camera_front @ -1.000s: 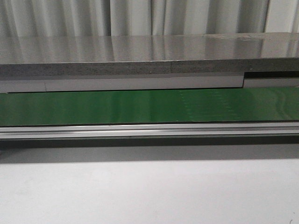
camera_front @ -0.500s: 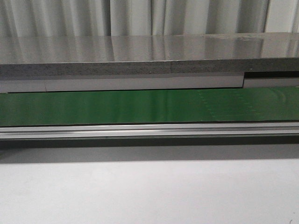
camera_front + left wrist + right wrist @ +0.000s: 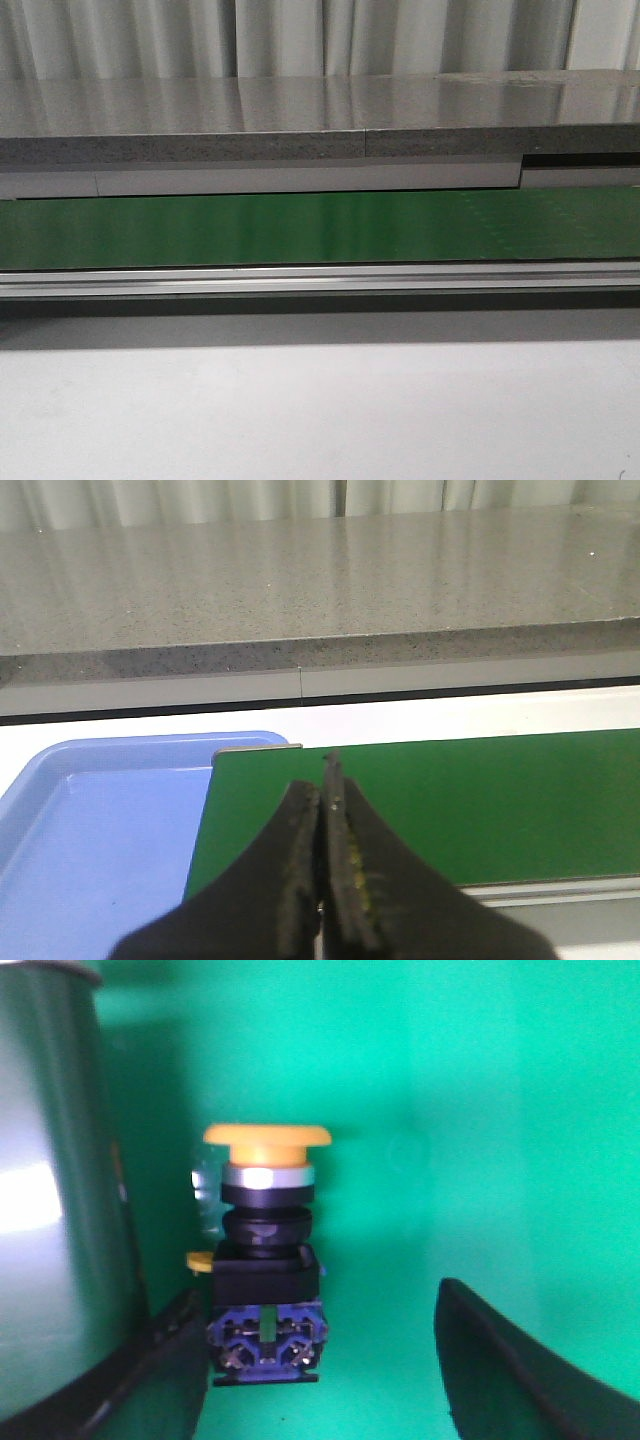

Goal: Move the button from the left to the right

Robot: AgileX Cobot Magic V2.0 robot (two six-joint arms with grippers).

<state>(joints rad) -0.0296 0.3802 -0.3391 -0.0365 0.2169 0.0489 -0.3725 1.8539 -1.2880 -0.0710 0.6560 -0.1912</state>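
Right gripper is partly open around the button; it should be closing squarely on the black body, while left gripper is sitting closed, empty.

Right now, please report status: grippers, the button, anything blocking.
Left gripper shut, empty, over green belt. Right gripper open, fingers either side of the button. Button on a green surface. Nothing blocking seen.

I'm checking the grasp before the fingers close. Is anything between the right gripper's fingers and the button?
Nothing visible. The button lies on its side on the green belt between the right gripper's open fingers, right beside one finger, with bare belt before the other.
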